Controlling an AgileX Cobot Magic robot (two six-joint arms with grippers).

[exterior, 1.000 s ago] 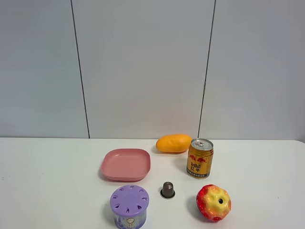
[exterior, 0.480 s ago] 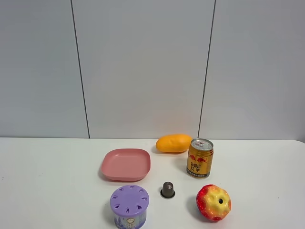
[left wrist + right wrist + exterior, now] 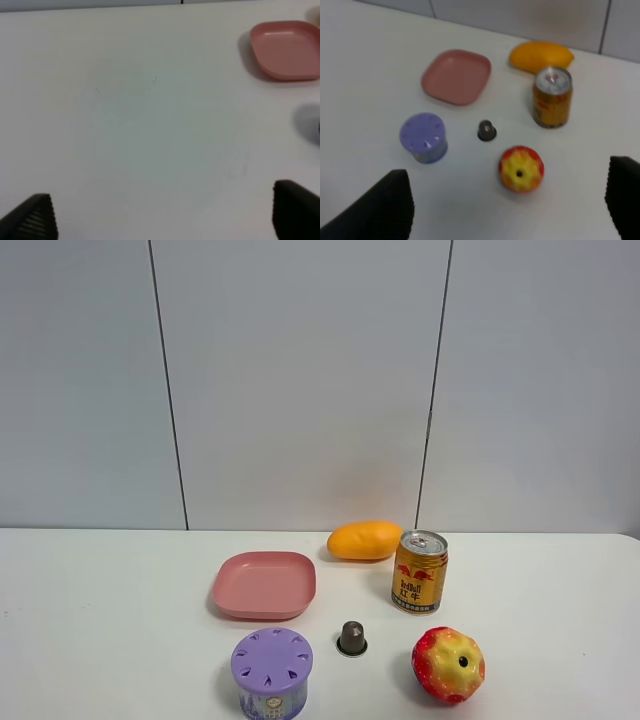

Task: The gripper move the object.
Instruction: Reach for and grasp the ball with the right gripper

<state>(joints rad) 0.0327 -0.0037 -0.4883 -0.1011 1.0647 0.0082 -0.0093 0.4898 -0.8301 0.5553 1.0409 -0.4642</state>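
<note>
The red-and-yellow toy apple (image 3: 448, 665) sits on the white table at the front right, stem hole facing up. It also shows in the right wrist view (image 3: 521, 168). My right gripper (image 3: 510, 212) is open and empty, hanging above the table on the near side of the apple, its black fingers (image 3: 385, 205) spread wide at the frame corners. My left gripper (image 3: 162, 217) is open and empty over bare table, far to the left of the apple. Neither gripper shows in the exterior high view.
A gold drink can (image 3: 419, 572) stands just behind the apple, with an orange-yellow mango (image 3: 365, 540) behind that. A pink plate (image 3: 264, 585), a purple round container (image 3: 271, 672) and a small dark capsule (image 3: 351, 638) lie left of the apple.
</note>
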